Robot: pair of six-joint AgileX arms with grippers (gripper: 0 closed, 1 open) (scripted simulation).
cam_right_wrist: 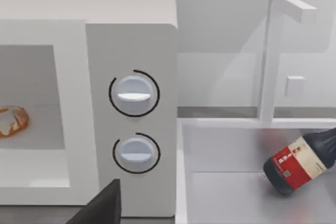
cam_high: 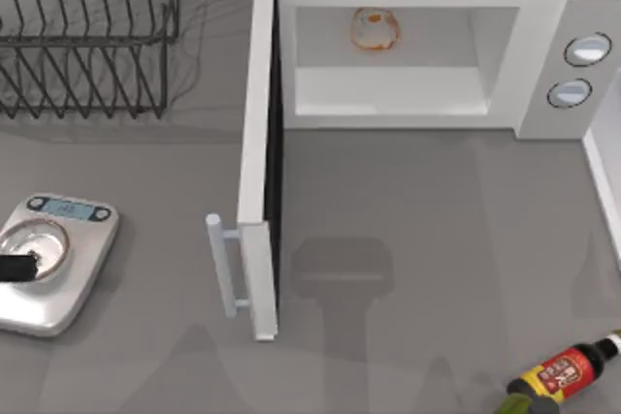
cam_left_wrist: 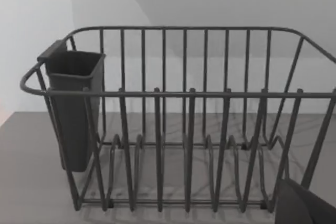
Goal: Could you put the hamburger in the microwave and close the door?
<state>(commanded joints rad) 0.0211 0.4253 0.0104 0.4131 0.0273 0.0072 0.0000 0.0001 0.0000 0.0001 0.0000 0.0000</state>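
Deep inside the microwave at the tabletop's far edge, the hamburger rests on the cavity floor near the back wall. Its door stands swung wide open toward the near edge. Whether either gripper's fingers are open, I cannot tell.

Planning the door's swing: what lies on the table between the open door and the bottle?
Bare grey table, crossed by shadows alone, lies between the door and the bottle, as seen from the top view.
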